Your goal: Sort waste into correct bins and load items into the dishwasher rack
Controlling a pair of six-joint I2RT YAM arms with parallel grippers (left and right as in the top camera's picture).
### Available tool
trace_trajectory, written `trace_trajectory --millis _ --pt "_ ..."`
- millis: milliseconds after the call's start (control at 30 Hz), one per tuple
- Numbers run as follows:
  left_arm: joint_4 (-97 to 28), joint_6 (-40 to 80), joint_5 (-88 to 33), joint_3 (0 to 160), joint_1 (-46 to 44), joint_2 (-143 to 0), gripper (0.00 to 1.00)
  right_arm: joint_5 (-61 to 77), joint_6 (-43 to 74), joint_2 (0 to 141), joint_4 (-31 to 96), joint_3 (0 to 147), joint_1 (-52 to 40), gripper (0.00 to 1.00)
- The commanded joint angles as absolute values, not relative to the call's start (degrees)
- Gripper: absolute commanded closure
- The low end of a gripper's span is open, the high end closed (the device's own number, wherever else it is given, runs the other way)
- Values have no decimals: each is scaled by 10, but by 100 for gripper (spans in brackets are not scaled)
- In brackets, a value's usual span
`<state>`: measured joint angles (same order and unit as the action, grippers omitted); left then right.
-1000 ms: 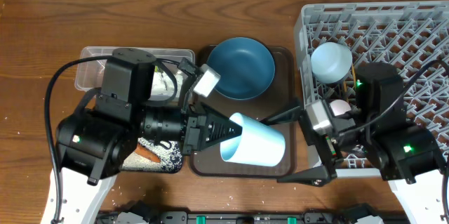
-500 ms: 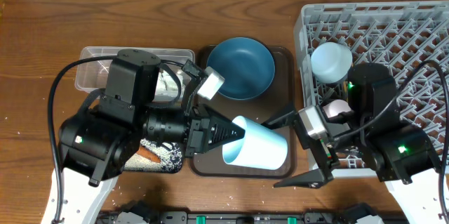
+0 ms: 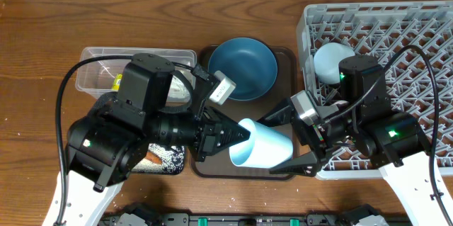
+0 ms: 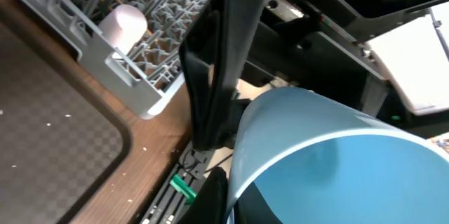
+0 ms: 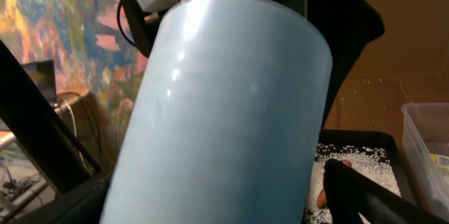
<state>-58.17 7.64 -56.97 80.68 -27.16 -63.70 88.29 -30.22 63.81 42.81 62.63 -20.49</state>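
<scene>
Handover: left tool (image 3: 237,135) is pinching light blue cup (image 3: 260,144) by its rim over the centre tray (image 3: 287,59); right tool (image 3: 272,147) is straddling it, jaws open. Next: right must clamp before left releases.

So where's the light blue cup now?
Overhead, the light blue cup is sideways over the brown tray's front edge, rim pinched by the left gripper, the open right gripper flanking its base.
</scene>
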Motion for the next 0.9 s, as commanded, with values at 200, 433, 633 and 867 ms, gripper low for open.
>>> trace_trajectory --millis 200,433,633,867 --pt "-577 71 -547 807 -283 -640 94 892 -288 638 426 628 -211 27" --pt "-578 71 -545 807 -283 -640 94 892 -287 638 414 628 -210 45" --pt "-582 71 -528 807 -283 -640 94 892 -287 638 405 628 -210 46" --pt "-599 71 -522 807 -283 -640 93 892 -210 638 342 628 -194 49"
